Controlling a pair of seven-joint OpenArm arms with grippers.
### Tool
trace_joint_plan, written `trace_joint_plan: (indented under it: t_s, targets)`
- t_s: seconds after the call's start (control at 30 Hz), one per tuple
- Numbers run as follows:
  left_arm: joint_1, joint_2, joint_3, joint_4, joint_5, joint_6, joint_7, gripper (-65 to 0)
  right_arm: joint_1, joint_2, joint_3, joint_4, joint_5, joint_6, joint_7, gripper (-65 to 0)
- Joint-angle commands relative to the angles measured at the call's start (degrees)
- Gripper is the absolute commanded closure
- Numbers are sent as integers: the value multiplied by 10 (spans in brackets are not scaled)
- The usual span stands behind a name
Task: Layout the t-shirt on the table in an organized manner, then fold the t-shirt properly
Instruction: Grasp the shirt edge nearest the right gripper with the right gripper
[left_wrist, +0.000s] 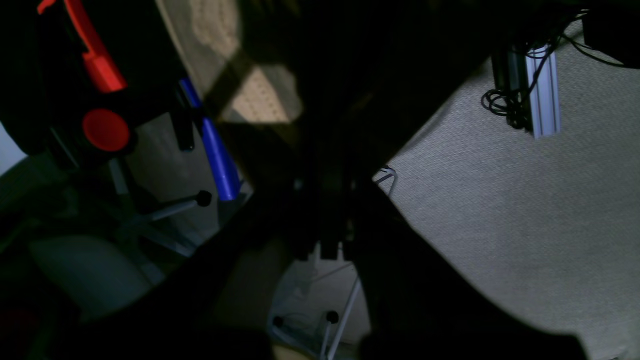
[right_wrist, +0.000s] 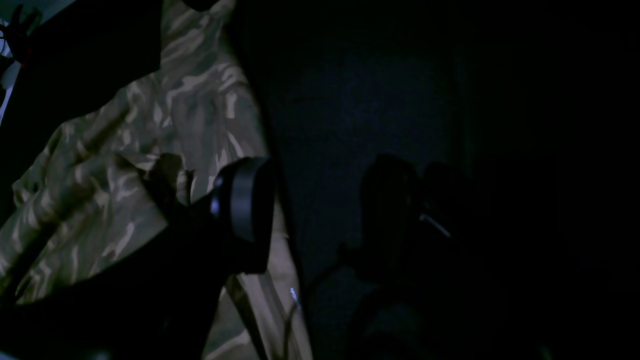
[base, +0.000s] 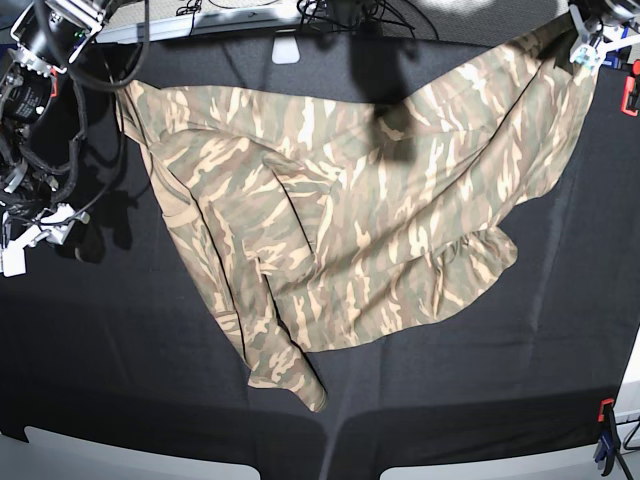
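The camouflage t-shirt (base: 350, 220) lies loosely spread and wrinkled across the black table (base: 120, 360). One corner is drawn out to the far right. There my left gripper (base: 586, 42) is shut on the fabric. The left wrist view is very dark; a patch of the t-shirt (left_wrist: 255, 95) shows above the gripper (left_wrist: 325, 250). My right gripper (base: 35, 238) stands open at the table's left edge, apart from the shirt's left side. In the right wrist view one dark finger (right_wrist: 245, 210) shows in front of the t-shirt (right_wrist: 150, 150); nothing sits between the jaws.
A red clamp (base: 630, 95) grips the right table edge, and another red clamp (base: 605, 450) stands at the front right corner. Cables (base: 340, 12) run along the back. The left wrist view shows a red clamp (left_wrist: 102, 75), a blue handle (left_wrist: 217, 155) and carpet (left_wrist: 500, 210).
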Motion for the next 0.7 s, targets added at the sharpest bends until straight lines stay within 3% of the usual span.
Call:
trace_joint_plan:
  t_s: [0.0, 0.13, 0.2, 0.4, 0.67]
  targets:
    - [8, -6, -4, 9, 8, 3, 6, 0, 9, 12, 2, 10, 29, 3, 11, -307]
    - [8, -6, -4, 9, 8, 3, 6, 0, 10, 13, -1, 10, 116, 3, -31, -307]
    - [8, -6, -4, 9, 8, 3, 6, 0, 10, 13, -19, 10, 125, 3, -40, -307]
    - [8, -6, -4, 9, 8, 3, 6, 0, 12, 13, -175, 10, 116, 3, -29, -307]
    - [8, -6, -4, 9, 8, 3, 6, 0, 47, 12, -376, 10, -83, 3, 95, -291]
